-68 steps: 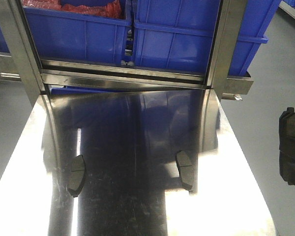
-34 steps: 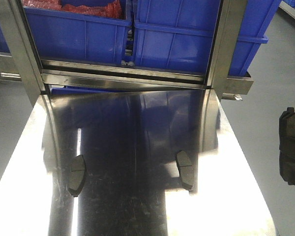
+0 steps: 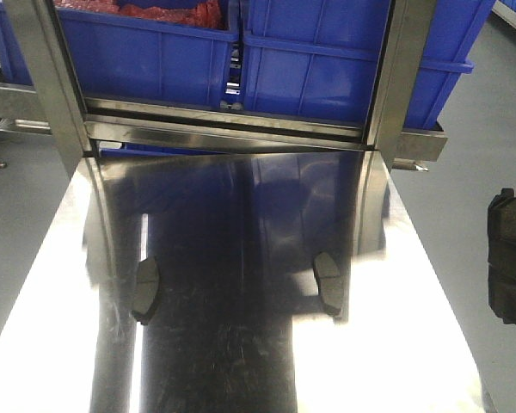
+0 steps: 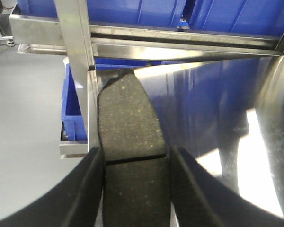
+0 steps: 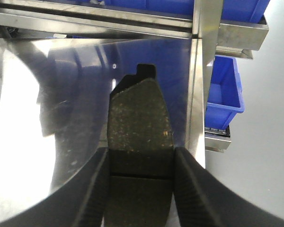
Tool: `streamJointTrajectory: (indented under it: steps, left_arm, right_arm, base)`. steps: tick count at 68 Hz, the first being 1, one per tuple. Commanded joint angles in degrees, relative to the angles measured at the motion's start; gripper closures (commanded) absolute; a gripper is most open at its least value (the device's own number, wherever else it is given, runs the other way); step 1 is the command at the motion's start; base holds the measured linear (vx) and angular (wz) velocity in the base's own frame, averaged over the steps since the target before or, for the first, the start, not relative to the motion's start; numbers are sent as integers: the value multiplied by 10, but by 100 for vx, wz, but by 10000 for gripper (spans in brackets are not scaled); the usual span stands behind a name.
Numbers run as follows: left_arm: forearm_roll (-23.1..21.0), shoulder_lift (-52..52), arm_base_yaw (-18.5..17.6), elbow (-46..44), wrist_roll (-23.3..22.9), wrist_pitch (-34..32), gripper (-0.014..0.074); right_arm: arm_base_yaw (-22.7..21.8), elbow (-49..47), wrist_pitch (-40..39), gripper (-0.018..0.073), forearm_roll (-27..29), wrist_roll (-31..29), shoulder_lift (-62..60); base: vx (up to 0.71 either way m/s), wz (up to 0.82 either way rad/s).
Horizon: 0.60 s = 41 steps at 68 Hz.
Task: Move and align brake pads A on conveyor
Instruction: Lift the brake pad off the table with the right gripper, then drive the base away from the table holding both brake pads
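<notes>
**Stock on hand: two brake pads, one in each of my grippers**

1. My left gripper [image 4: 132, 158]: black fingers [image 4: 87, 184] pressed against both long sides of the left brake pad [image 4: 125, 118], pinching it at its cross groove. The speckled dark-grey face is up. Its far end shows against the far left corner of the table [image 4: 203, 104], beside the left post [image 4: 75, 38]. A small blue bin [image 4: 73, 111] sits lower down, off the table's left edge.
2. Front view, table [image 3: 241, 361]: a shiny steel top. A left pad shape [image 3: 144, 288] and a right pad shape [image 3: 328, 282] show on it, well apart. I cannot tell whether they are real pads or mirror images.
3. Beyond the far edge: large blue bins [image 3: 310, 60] in a steel frame [image 3: 224, 129].
4. My right gripper [image 5: 141, 153]: fingers [image 5: 97, 189] clamped on the long sides of the right brake pad [image 5: 139, 113]. The face is up and a notched black plate end points away, over the table near its right edge.
5. Off the right edge: a dark pad-like piece [image 3: 509, 258], cut by the frame.
</notes>
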Motion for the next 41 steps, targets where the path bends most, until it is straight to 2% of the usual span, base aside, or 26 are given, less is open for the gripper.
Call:
streamJointTrajectory:
  steps: [1,24,41]
  left_arm:
    - [3,0,-2,-15,-4,-48,566]
    - [3,0,-2,-15,-4,-48,566]
    - [3,-1,-2,-15,-4,-48,566]
  right_arm:
    - [-2,-18,-51,468,-5,-1,-3]
    - [-2,-18,-51,468,-5,-1,-3]
    - [-2,-18,-51,468,-4,-1,-3]
  base:
    - [-17,9]
    - [-19,11]
    - [-13,32]
